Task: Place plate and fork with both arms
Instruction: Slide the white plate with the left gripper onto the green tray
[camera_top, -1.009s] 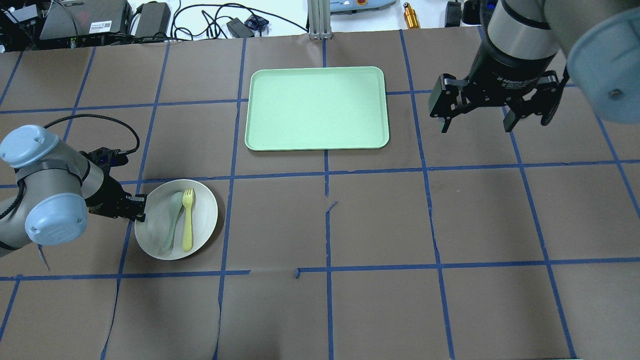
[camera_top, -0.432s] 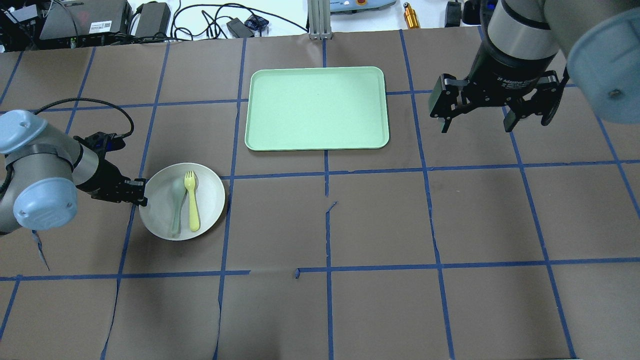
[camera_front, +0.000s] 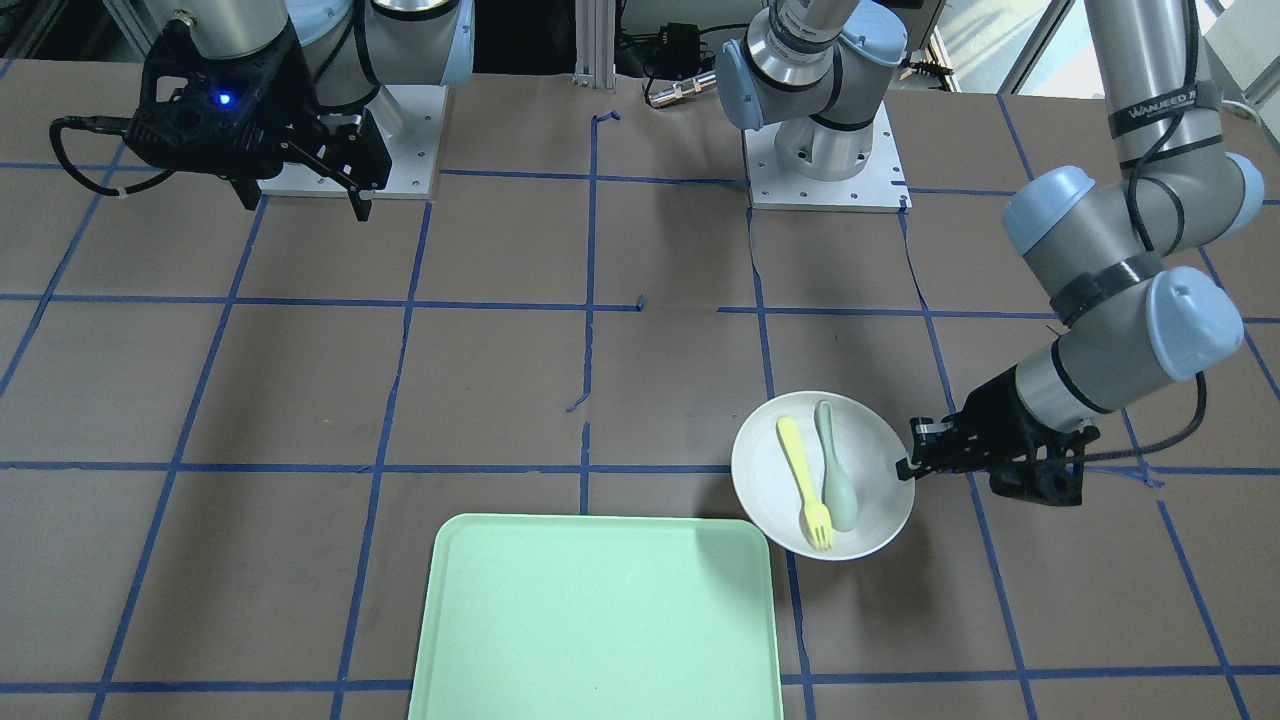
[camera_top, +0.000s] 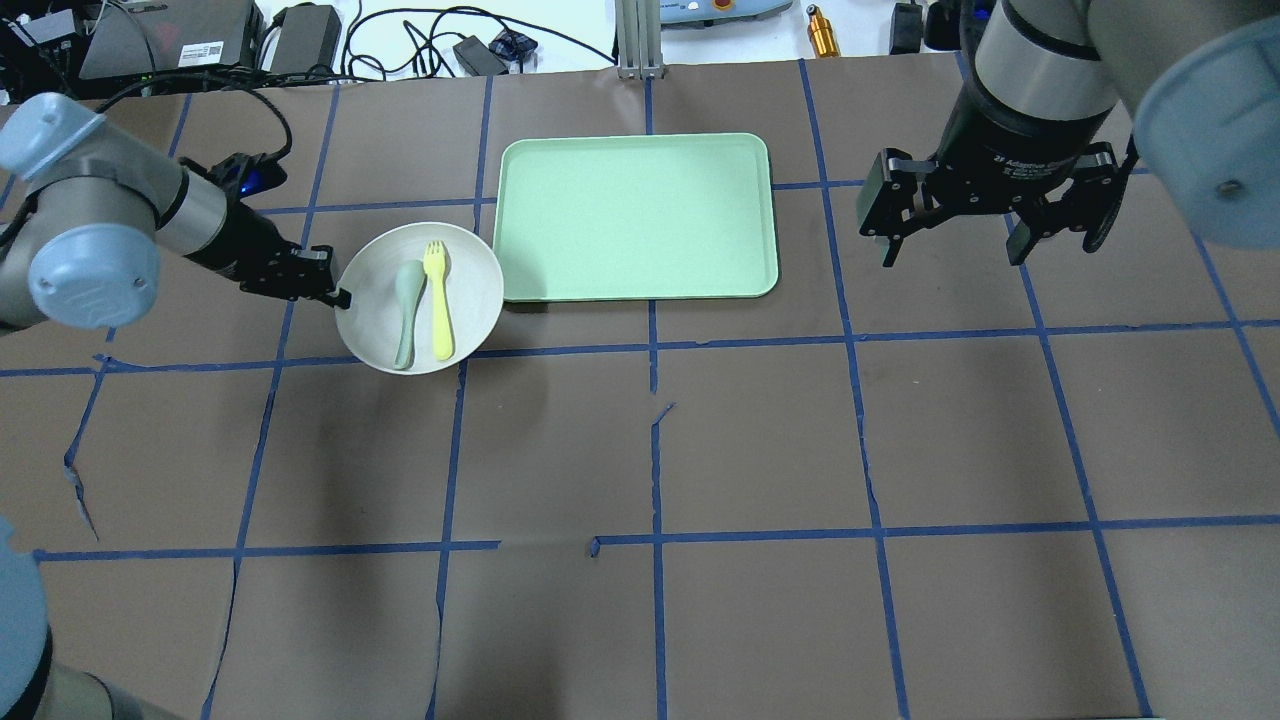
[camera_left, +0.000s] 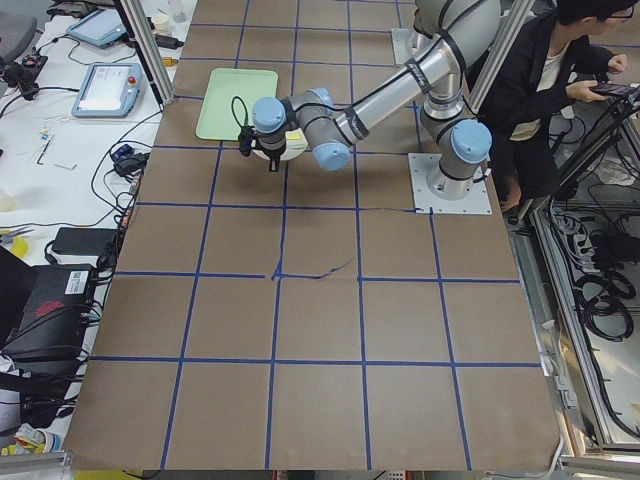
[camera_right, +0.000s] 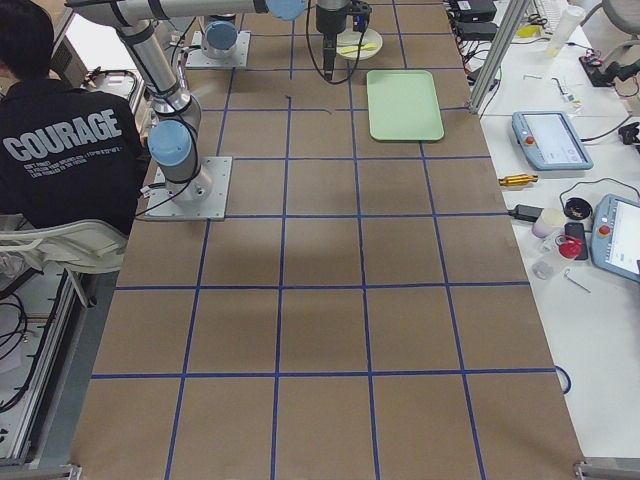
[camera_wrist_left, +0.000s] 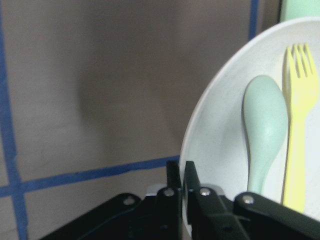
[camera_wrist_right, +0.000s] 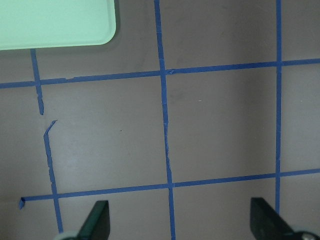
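The off-white plate (camera_top: 470, 270) hangs lifted above the table, just left of the mint-green tray (camera_top: 634, 215). The pale-yellow fork (camera_top: 438, 302) lies in it beside a grey-green spoon (camera_top: 407, 305). My left gripper (camera_top: 338, 294) is shut on the plate's left rim; in the left wrist view the jaws pinch the rim (camera_wrist_left: 186, 155) next to the spoon. In the front view the plate (camera_front: 765, 465) sits at the tray's corner with the left gripper (camera_front: 908, 465) on its rim. My right gripper (camera_top: 950, 248) is open and empty, high over the table right of the tray.
The tray (camera_front: 600, 620) is bare. Brown paper with blue tape lines covers the table (camera_top: 760, 450). Cables, power bricks and a gold cylinder (camera_top: 822, 32) lie past the far edge. A person (camera_left: 545, 80) sits beside the robot's base.
My left gripper has carried the plate, with fork and spoon in it, away from me and rightward, to the tray's left edge. The right arm has not moved.
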